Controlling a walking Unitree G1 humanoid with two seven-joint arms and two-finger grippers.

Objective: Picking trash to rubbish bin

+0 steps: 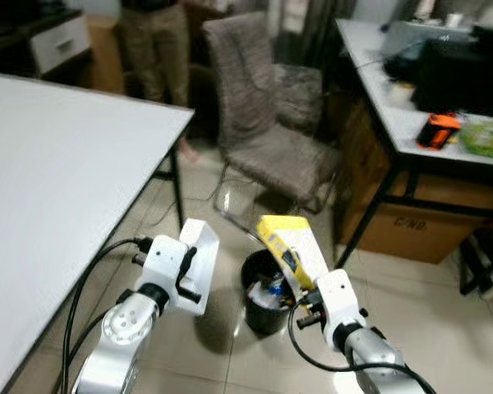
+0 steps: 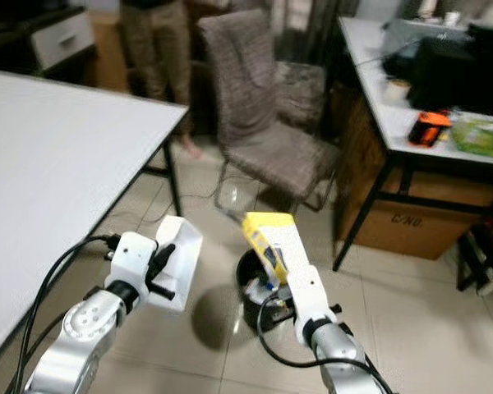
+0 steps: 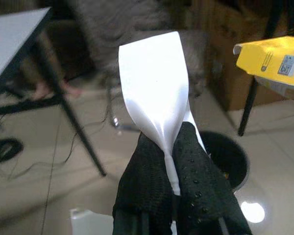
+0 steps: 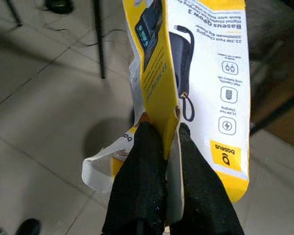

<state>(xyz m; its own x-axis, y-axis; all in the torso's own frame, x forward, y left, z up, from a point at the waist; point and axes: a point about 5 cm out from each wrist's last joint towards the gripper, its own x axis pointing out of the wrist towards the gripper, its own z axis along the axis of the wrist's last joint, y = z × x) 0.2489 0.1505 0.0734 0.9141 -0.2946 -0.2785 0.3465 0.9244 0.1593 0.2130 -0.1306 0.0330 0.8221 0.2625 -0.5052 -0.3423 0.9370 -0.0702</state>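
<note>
My right gripper (image 4: pixel 164 152) is shut on a flattened yellow and white product box (image 1: pixel 292 246), held upright just above the black rubbish bin (image 1: pixel 265 294) on the floor. Some trash lies inside the bin. My left gripper (image 3: pixel 174 152) is shut on a white piece of packaging (image 1: pixel 200 263), held to the left of the bin, beside the white table. In the left wrist view the bin (image 3: pixel 225 156) and the yellow box (image 3: pixel 272 61) lie to the right of the white piece (image 3: pixel 154 83).
A white table (image 1: pixel 57 172) stands at my left with black legs. A grey fabric chair (image 1: pixel 263 123) is behind the bin. At the right is a cluttered desk (image 1: pixel 411 115) with a cardboard carton (image 1: pixel 419 230) under it. A person (image 1: pixel 156 49) stands at the back.
</note>
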